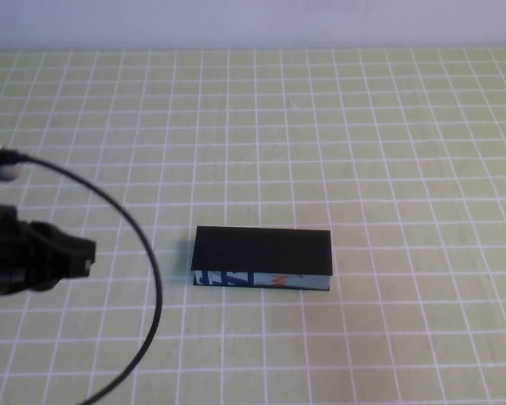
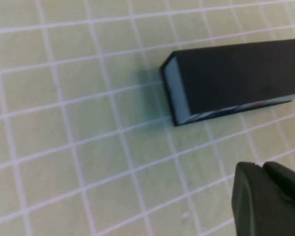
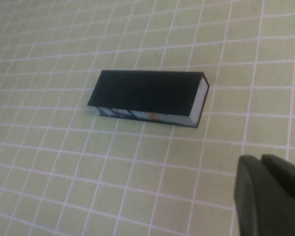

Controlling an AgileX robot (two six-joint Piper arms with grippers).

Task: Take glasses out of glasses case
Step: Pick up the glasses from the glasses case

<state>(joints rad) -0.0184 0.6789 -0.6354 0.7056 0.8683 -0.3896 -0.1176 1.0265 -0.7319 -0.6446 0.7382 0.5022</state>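
The glasses case (image 1: 261, 251) lies shut in the middle of the table, its black lid on top and a white side with blue and orange-red print facing me. The glasses are hidden. My left gripper (image 1: 86, 254) hovers at the table's left side, well apart from the case, with its fingers together and nothing in them. In the left wrist view the case (image 2: 236, 73) lies beyond the left gripper (image 2: 258, 166). My right gripper (image 3: 260, 159) is shut and empty, some way short of the case (image 3: 147, 91); it is out of the high view.
A green tabletop with a white grid (image 1: 363, 152) spreads all round the case. A black cable (image 1: 148, 261) arcs from the left arm down to the front edge. A pale wall (image 1: 253, 21) bounds the far side.
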